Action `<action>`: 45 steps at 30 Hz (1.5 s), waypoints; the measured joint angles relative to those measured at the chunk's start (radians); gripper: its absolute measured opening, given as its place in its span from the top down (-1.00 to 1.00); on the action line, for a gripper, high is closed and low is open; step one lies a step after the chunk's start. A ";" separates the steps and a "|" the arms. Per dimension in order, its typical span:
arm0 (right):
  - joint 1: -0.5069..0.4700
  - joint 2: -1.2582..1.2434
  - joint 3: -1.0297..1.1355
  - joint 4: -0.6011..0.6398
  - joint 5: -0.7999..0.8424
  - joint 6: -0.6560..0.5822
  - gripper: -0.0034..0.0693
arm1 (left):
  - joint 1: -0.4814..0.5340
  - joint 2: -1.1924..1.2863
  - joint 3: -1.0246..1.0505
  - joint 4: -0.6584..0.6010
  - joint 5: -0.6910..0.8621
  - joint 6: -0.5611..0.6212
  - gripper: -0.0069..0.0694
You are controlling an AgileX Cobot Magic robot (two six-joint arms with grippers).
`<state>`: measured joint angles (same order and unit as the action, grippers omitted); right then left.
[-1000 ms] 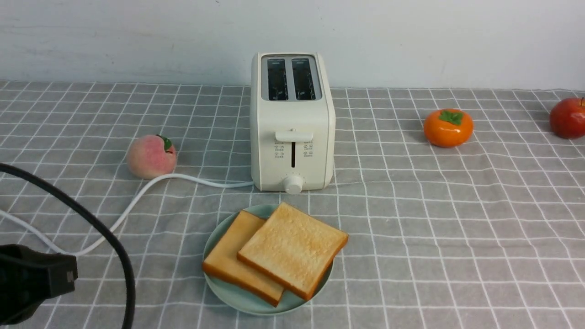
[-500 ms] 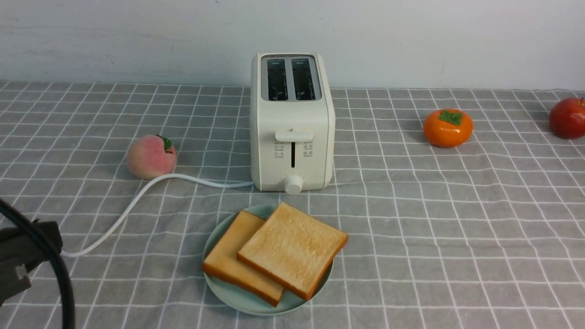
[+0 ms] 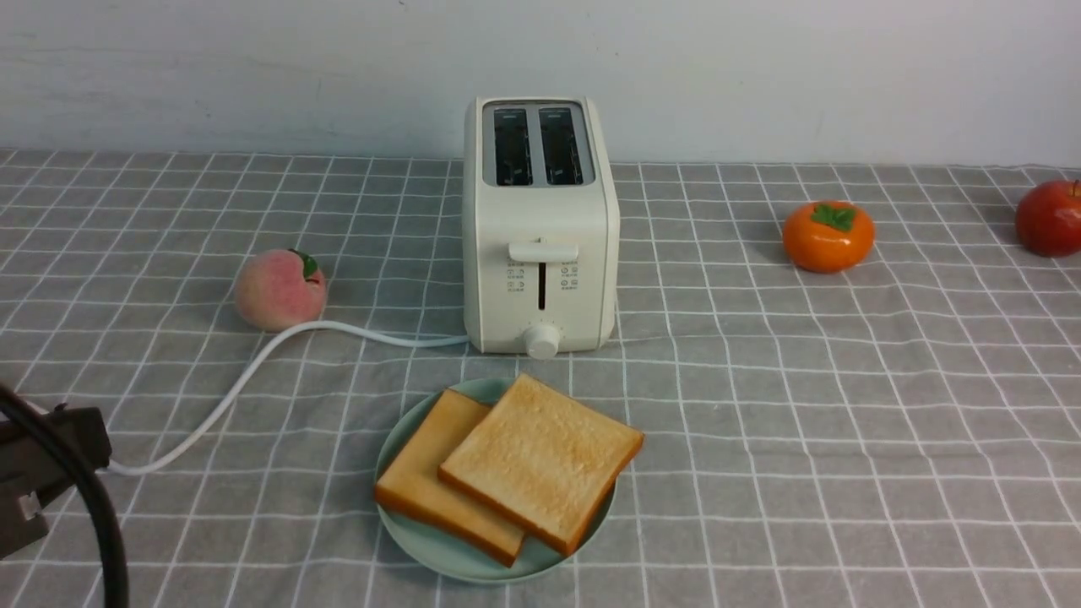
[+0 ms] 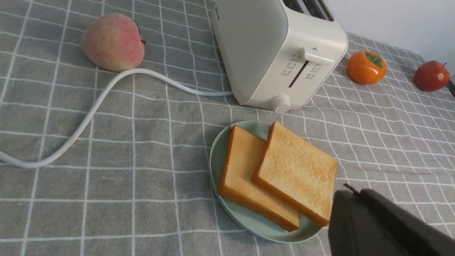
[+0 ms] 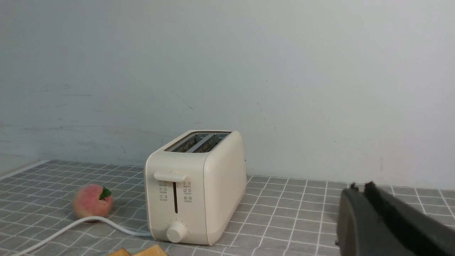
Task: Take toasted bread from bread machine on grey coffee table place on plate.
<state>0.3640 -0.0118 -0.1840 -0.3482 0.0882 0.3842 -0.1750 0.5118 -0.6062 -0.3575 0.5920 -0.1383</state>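
Overall, the grey coffee table (image 3: 802,464) is spanning the front view, its white-check cloth lying slightly wavy, w/ a pale wall (image 3: 338,76) standing behind. Bread machine (image 3: 540,211), cream-white, is standing upright at ctr. rear, both slots showing empty. Plate (image 3: 422,553), pale green, is sitting just in front of it, apart from the m/c. Toasted bread is lying on the plate, 2 pcs.: upper slice (image 3: 540,464) is overlapping lower slice (image 3: 448,481) and is extending past the rim on the R side. L gripper (image 4: 355,193) is keeping its jaws together, holding nothing, apart from the bread. R gripper (image 5: 360,190) is showing blurred in its wrist view; jaws are nearly shut. Apple (image 3: 1049,219), red, is resting at far R edge; persimmon (image 3: 828,238), orange w/ green leaf, is sitting betw. apple and m/c; peach (image 3: 279,291), pink, is sitting L of m/c. White cord (image 3: 228,401) is curving from m/c past the peach. Knob (image 3: 542,341) is projecting low on m/c front, below the slider slot.
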 joint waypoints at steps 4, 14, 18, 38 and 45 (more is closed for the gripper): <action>0.000 0.000 0.000 -0.002 0.000 0.000 0.82 | 0.000 -0.059 0.055 0.110 -0.021 0.028 0.86; 0.000 0.000 0.000 -0.001 0.000 -0.001 0.79 | 0.000 -0.495 0.509 0.305 -0.293 -0.021 0.86; 0.000 0.000 0.000 -0.001 -0.002 -0.001 0.78 | 0.000 -0.522 0.628 0.310 -0.287 -0.023 0.86; 0.000 0.000 0.000 -0.001 -0.003 -0.001 0.69 | 0.094 -0.522 0.637 0.312 -0.214 -0.150 0.83; 0.000 0.000 0.000 -0.001 -0.002 -0.001 0.67 | 0.094 -0.522 0.637 0.312 -0.212 -0.151 0.82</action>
<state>0.3640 -0.0118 -0.1840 -0.3492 0.0866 0.3832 -0.0806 -0.0100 0.0313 -0.0460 0.3804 -0.2890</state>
